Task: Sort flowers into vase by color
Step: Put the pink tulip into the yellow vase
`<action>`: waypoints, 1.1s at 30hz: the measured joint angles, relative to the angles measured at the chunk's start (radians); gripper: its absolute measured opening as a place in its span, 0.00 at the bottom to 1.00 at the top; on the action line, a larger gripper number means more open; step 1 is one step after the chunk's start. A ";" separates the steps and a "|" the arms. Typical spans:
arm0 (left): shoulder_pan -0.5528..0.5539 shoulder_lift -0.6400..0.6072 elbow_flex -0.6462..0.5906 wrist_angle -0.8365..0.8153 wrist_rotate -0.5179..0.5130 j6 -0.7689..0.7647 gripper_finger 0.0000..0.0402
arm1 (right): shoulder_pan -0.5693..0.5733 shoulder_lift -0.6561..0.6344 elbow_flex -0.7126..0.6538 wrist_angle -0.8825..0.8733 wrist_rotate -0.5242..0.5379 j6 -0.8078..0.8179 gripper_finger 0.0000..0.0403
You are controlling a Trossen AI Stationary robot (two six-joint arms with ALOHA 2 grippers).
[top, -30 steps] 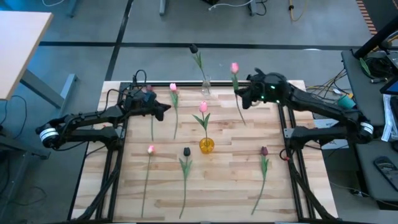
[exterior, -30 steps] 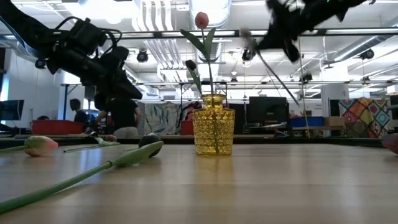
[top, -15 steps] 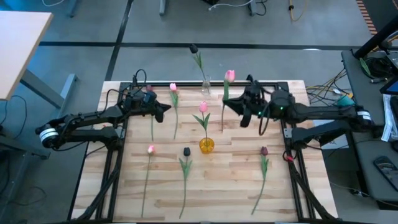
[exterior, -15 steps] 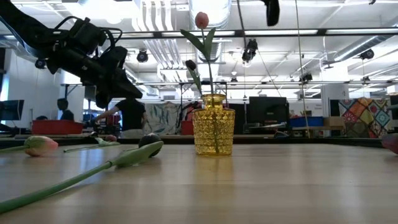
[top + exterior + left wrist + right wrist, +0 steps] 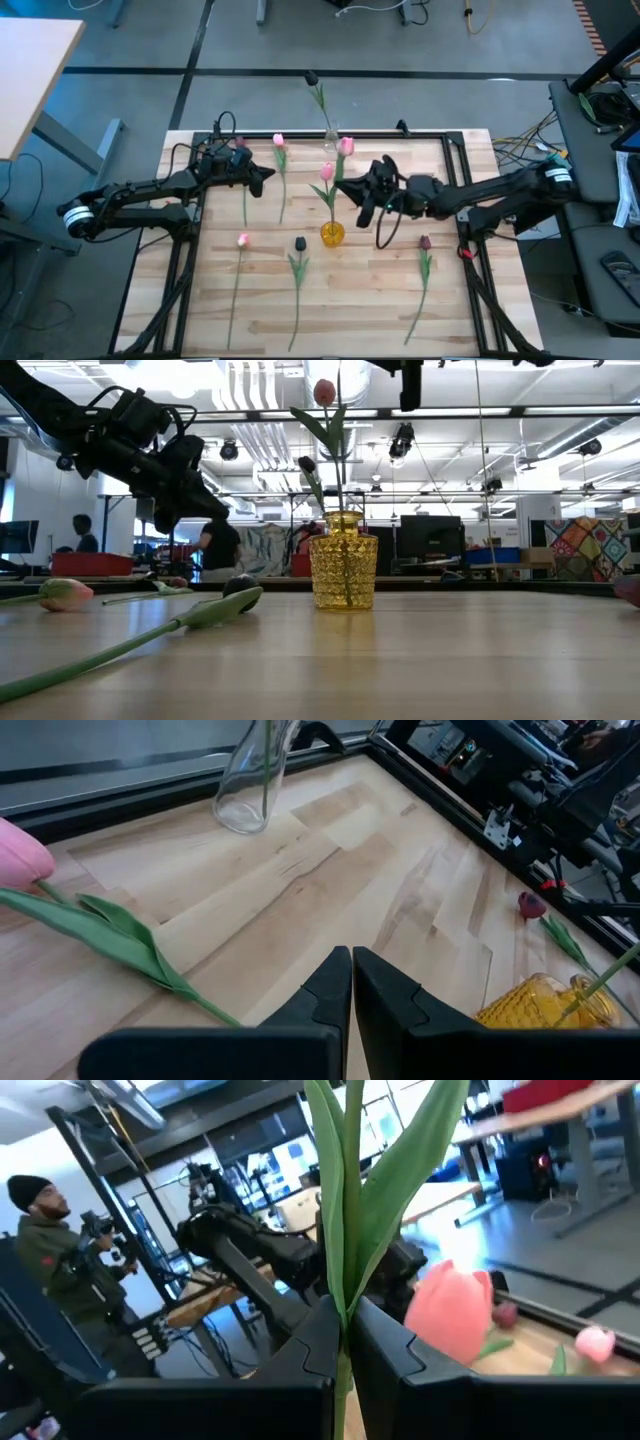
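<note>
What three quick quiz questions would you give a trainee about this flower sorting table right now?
1. True or false: the right arm's jaws are shut on a dark tulip.
2. What stands in the yellow vase? A, one pink flower; B, one dark flower; C, nothing.
3. Fill in: the clear vase holds one ___ flower.
Key: 1 false, they grip a pink tulip; 2 A; 3 dark.

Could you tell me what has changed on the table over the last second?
The right tool, shut on a pink tulip, carried it from the table's far right side across toward the yellow vase, which already holds one pink tulip. The carried tulip is not yet in the vase. The left tool stayed shut and idle on the left, and the flowers lying on the table did not move.
</note>
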 joint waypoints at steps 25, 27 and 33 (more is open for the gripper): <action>0.000 0.000 0.000 0.000 0.000 0.000 0.00 | 0.016 0.045 -0.150 0.208 0.018 -0.052 0.03; 0.000 0.000 0.000 0.000 0.000 0.000 0.00 | 0.016 0.047 -0.150 0.203 0.017 -0.059 0.03; 0.000 0.001 0.000 0.000 0.000 -0.028 0.00 | 0.015 0.056 -0.149 0.094 0.017 -0.071 0.03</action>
